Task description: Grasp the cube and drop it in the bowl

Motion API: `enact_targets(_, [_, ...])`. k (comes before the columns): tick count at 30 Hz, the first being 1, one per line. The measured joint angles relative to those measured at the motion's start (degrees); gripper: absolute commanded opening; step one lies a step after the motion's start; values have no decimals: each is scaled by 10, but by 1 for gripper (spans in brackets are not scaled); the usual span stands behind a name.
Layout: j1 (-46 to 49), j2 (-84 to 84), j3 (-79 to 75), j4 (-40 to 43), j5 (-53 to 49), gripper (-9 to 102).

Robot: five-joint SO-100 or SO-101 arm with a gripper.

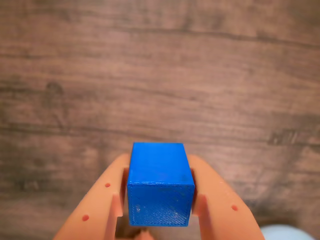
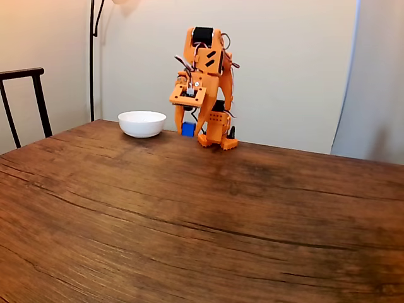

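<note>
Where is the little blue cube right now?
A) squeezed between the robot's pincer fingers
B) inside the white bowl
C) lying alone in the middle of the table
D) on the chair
A: in the wrist view the cube sits between the two orange fingers of the pincer, and in the fixed view it hangs at the arm's tip, to the right of the bowl.

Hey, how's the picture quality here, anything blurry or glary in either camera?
Wrist view: the cube held in the gripper is fairly sharp, the wooden table behind is soft and out of focus. Fixed view: even warm light, mild sheen on the bowl, the cube small but clear.
</note>
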Motion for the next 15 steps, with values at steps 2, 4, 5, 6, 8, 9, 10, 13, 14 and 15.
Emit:
enact_targets(2, [0, 1, -14, 14, 2, 0])
enact_targets(4, [16, 1, -21, 14, 23, 0])
enact_targets(5, [27, 4, -21, 14, 32, 0])
enact_targets(6, [42, 12, -21, 14, 42, 0])
enact_targets(8, [76, 33, -21, 14, 63, 0])
enact_targets(9, [94, 48, -21, 14, 74, 0])
enact_targets(10, [111, 61, -21, 14, 84, 0])
enact_targets(13, [163, 97, -18, 14, 117, 0])
enact_targets(14, [182, 108, -13, 14, 128, 0])
enact_targets(15, [201, 121, -4, 14, 140, 0])
